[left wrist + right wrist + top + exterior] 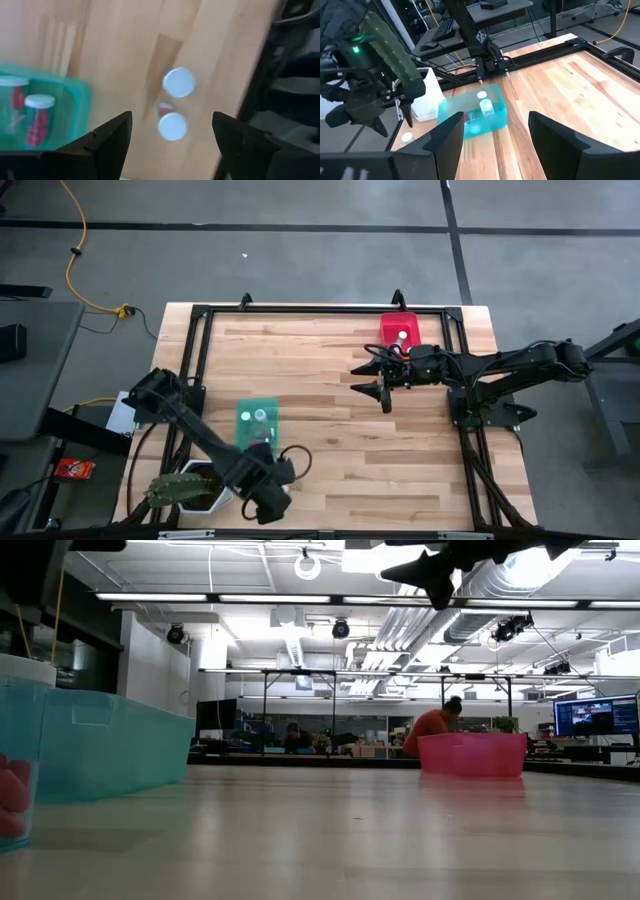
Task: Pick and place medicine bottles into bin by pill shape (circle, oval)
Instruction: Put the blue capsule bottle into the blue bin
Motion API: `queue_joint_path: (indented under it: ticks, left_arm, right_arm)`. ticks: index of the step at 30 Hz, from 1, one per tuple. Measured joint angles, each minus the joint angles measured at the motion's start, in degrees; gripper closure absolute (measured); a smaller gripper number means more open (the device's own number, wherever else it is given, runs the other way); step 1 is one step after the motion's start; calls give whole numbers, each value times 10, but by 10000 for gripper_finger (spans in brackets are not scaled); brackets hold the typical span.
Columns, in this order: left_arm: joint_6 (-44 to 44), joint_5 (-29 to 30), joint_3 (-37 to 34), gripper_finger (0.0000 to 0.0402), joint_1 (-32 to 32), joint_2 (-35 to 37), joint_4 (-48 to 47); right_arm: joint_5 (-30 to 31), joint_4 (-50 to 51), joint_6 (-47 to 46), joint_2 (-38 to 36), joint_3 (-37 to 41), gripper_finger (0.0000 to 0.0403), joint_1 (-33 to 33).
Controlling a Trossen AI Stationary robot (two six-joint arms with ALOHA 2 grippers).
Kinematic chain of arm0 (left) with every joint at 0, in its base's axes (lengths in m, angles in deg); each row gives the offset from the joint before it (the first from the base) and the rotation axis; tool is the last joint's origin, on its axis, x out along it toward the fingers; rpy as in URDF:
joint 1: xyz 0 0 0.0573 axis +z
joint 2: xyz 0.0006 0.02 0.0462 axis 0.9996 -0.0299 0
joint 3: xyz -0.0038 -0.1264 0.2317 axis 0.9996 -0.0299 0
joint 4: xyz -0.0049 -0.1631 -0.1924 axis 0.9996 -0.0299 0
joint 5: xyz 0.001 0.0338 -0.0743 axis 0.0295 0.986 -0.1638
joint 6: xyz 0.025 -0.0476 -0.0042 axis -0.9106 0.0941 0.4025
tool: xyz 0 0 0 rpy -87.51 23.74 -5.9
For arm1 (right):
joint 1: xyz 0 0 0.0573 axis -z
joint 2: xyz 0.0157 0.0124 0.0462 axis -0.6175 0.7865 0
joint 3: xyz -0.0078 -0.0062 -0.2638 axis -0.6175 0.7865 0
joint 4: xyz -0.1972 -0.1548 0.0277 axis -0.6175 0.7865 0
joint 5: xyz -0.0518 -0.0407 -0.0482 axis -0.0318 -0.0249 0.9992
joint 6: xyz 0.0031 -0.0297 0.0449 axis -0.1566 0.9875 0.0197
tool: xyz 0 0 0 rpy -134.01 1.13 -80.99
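Bottles sitting in teal bin (258, 423) and red bin (401, 332); two bottles (176, 104) waiting between open left gripper (172, 132) jaws; right gripper (378, 376) open, empty.

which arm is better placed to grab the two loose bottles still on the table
Left. Its open end effector hovers right over the two white-capped bottles beside the teal bin. The right end effector, also open and empty, is across the table by the red bin.

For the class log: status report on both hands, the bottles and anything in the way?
Left hand open above two loose bottles. Right hand open, empty, near red bin. Teal bin holds bottles. Nothing blocking.
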Motion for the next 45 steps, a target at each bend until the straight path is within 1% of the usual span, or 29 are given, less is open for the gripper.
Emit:
queue_joint_path:
  ticks: [2, 7, 10, 16, 20, 24, 28, 30, 37, 41, 45]
  left_arm:
    - [1, 16, 0, 135, -11, -10, -10]
    - [1, 17, 0, 135, -34, -27, -1]
    - [-4, 27, 0, 135, -43, -33, 2]
    - [-5, 30, 0, 135, -46, -52, 8]
    - [-32, 21, 0, 135, -46, -70, 9]
    - [-34, 33, 0, 135, -47, -73, 12]
    - [-34, 33, 0, 137, -47, -73, 10]
    - [-35, 33, 0, 145, -46, -73, 10]
    - [-49, 37, -6, 194, -47, -73, 18]
    - [-48, 34, -20, 201, -47, -73, 40]
    - [-49, 32, -21, 203, -46, -73, 41]
  right_arm:
    - [0, 3, 0, 0, 0, 187, 0]
    - [2, 8, 0, 0, 0, 187, 0]
    - [5, 12, 2, 0, 0, 187, 0]
    - [19, 22, 5, 0, 0, 187, 0]
    - [19, 23, 5, 0, 0, 187, 0]
    - [20, 24, 4, 0, 0, 187, 0]
    - [20, 25, 4, 0, 0, 187, 0]
    - [20, 25, 4, 0, 0, 187, 0]
    - [20, 25, 5, 0, 0, 187, 0]
    - [20, 25, 4, 0, 0, 187, 0]
    - [20, 25, 4, 0, 0, 187, 0]
